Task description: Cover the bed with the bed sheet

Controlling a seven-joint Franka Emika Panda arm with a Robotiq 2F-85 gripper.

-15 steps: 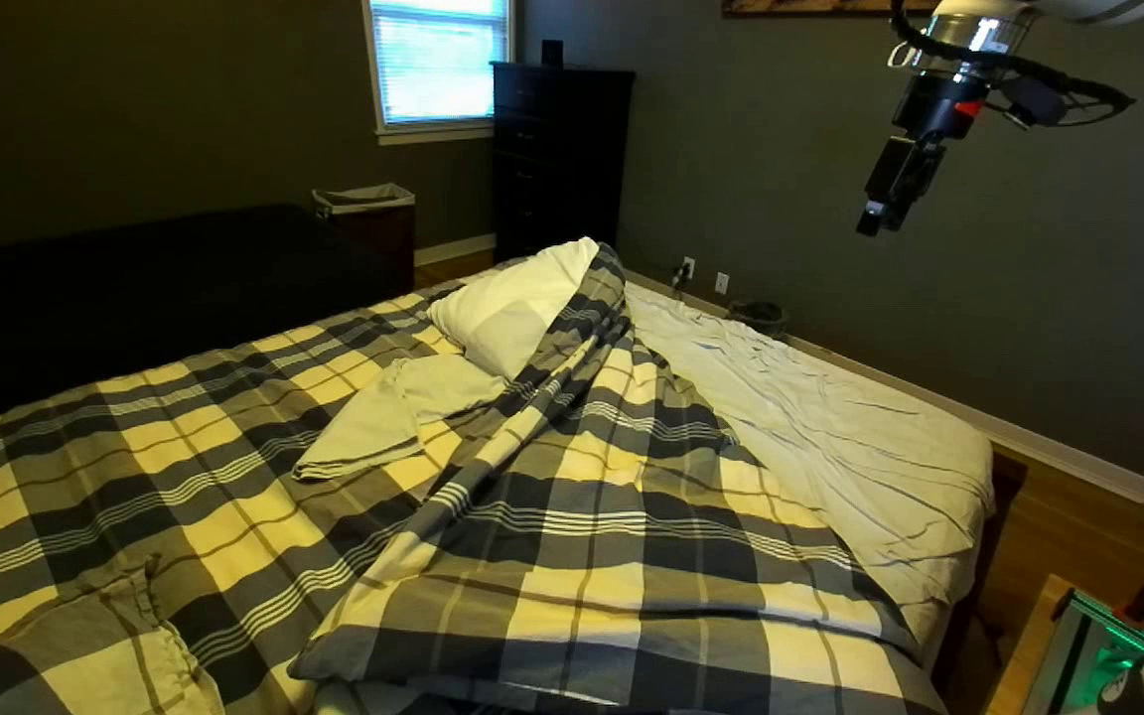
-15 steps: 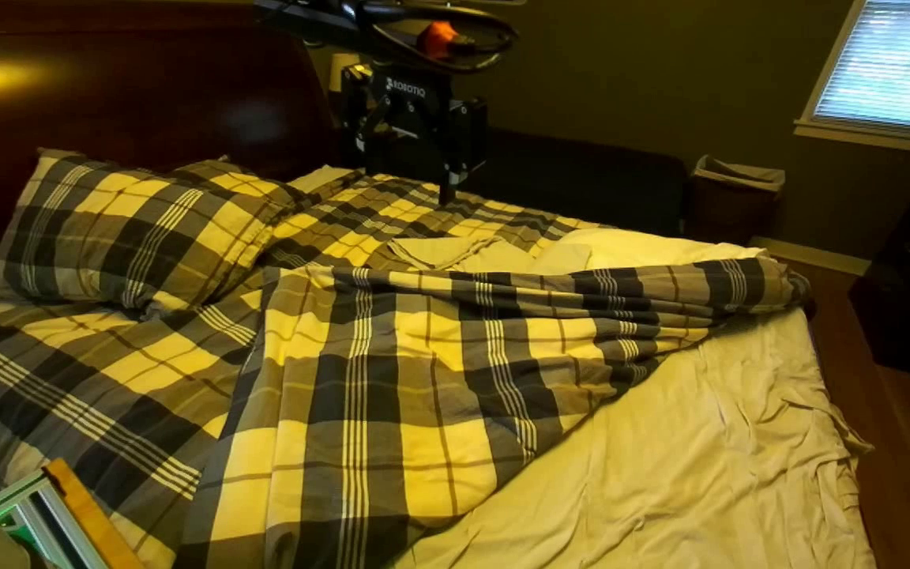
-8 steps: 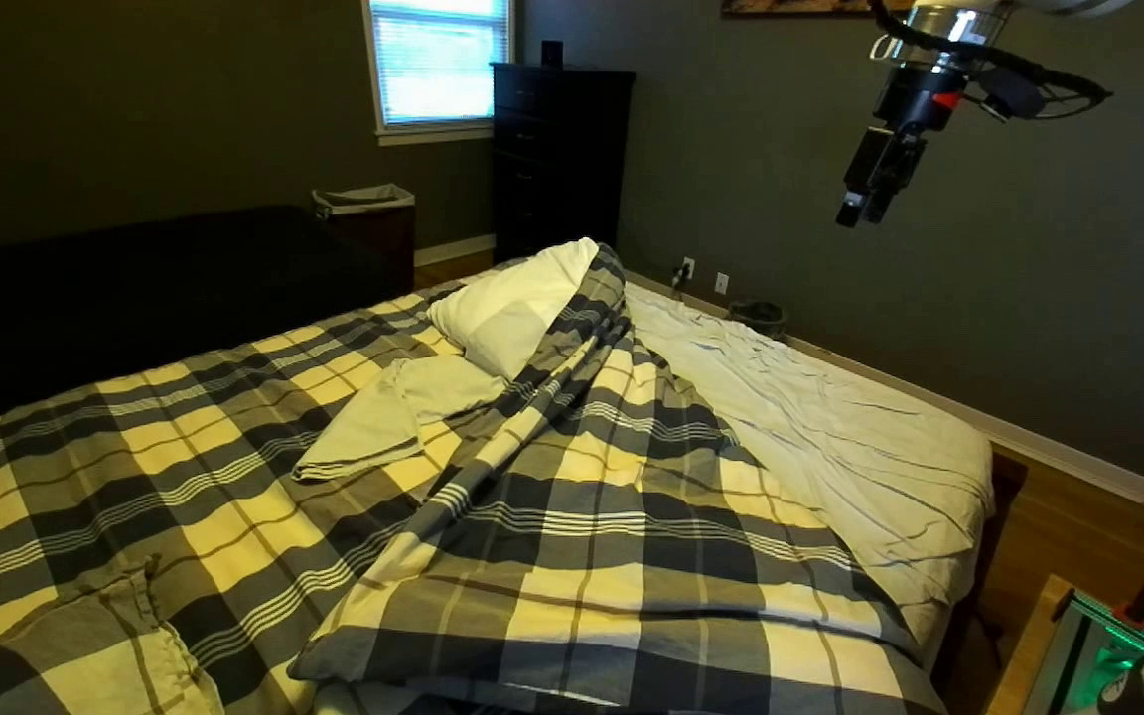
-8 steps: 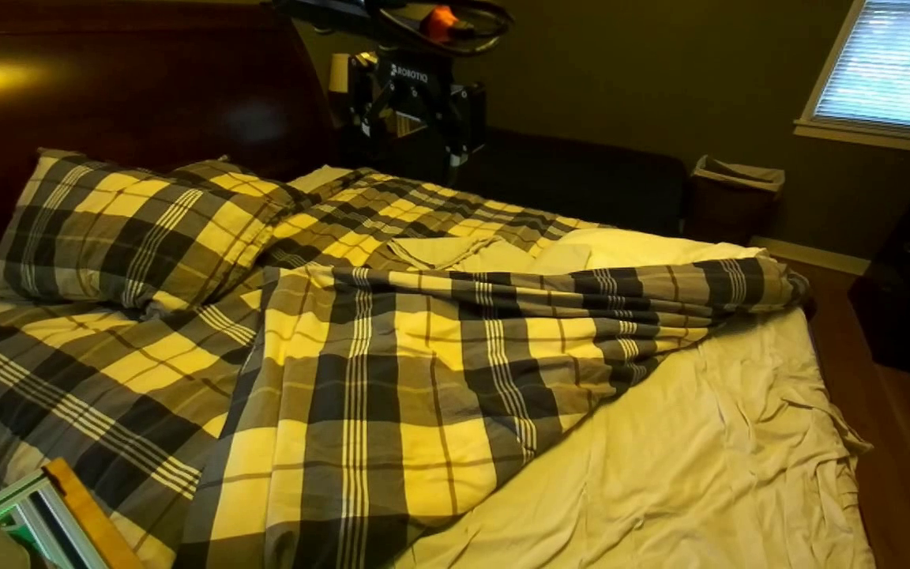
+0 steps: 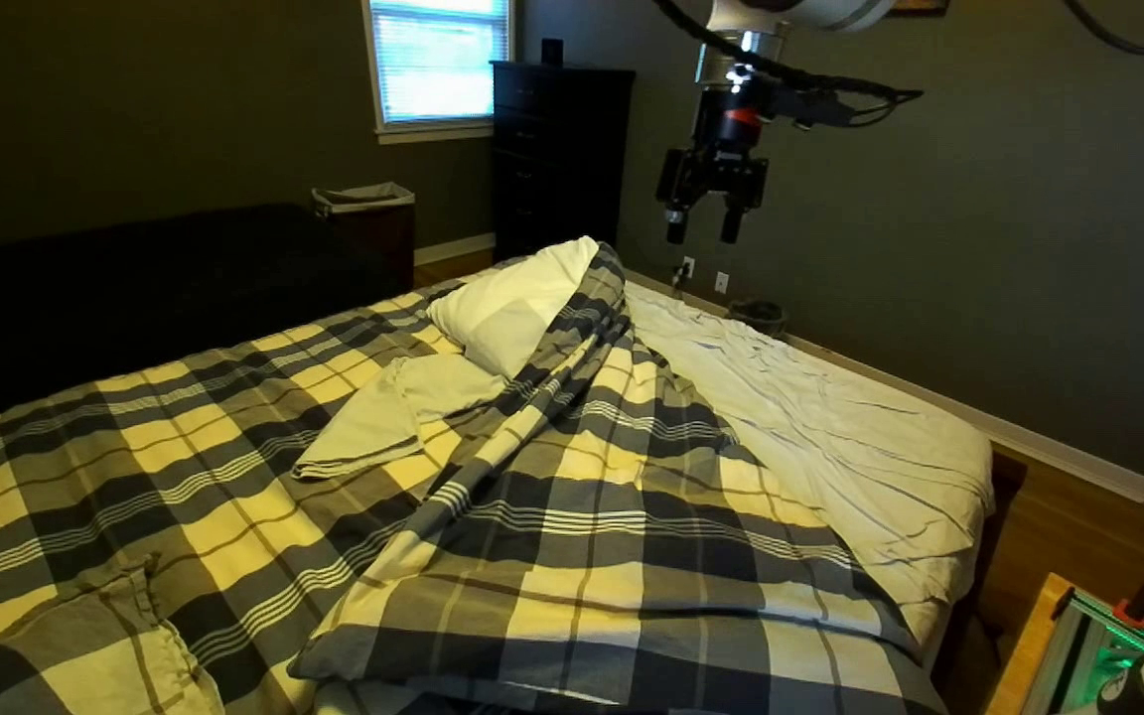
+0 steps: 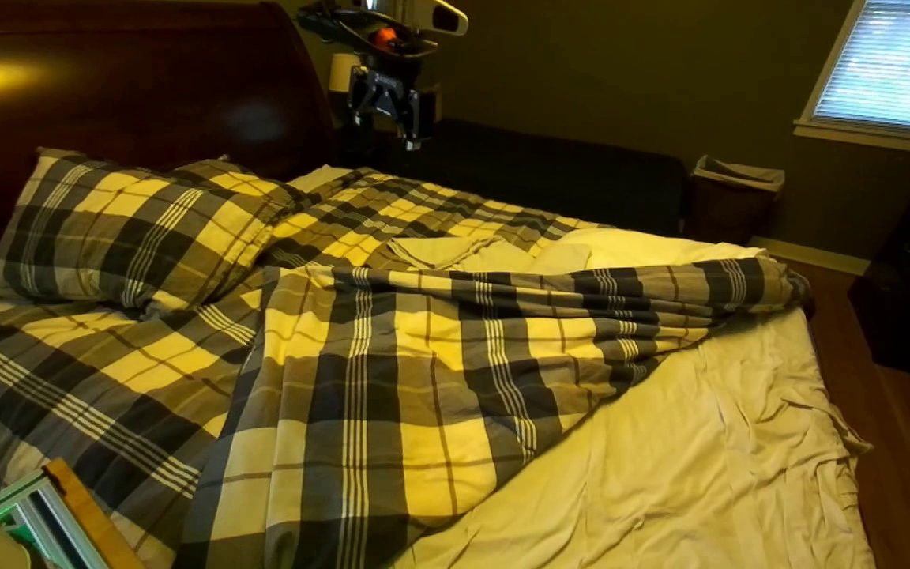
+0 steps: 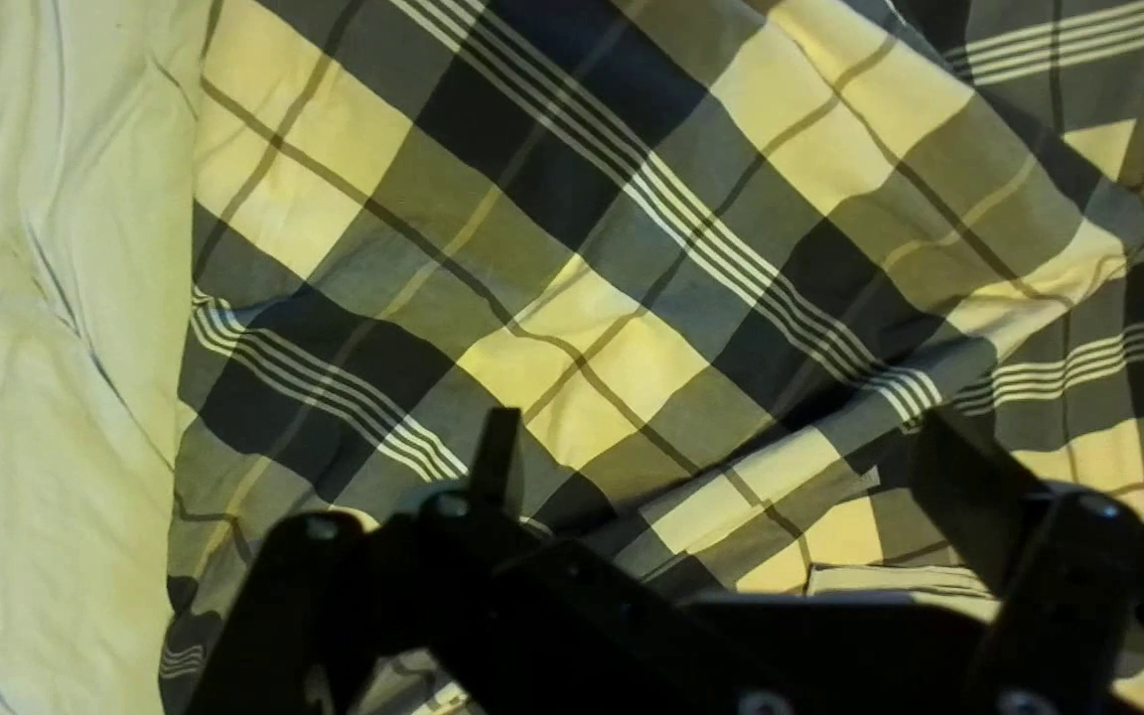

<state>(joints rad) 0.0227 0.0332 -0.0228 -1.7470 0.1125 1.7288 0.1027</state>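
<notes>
Bed — pale, wrinkled surface exposed along one side. Plaid bed sheet lies across much of it, gathered into a ridge against a white pillow. Gripper raised above the sheet, fingers spread wide — nothing held.

In an exterior view, the bed shows its pale, wrinkled top toward three o'clock. The sheet lies on it from five o'clock round to nine, partly folded over itself.
</notes>
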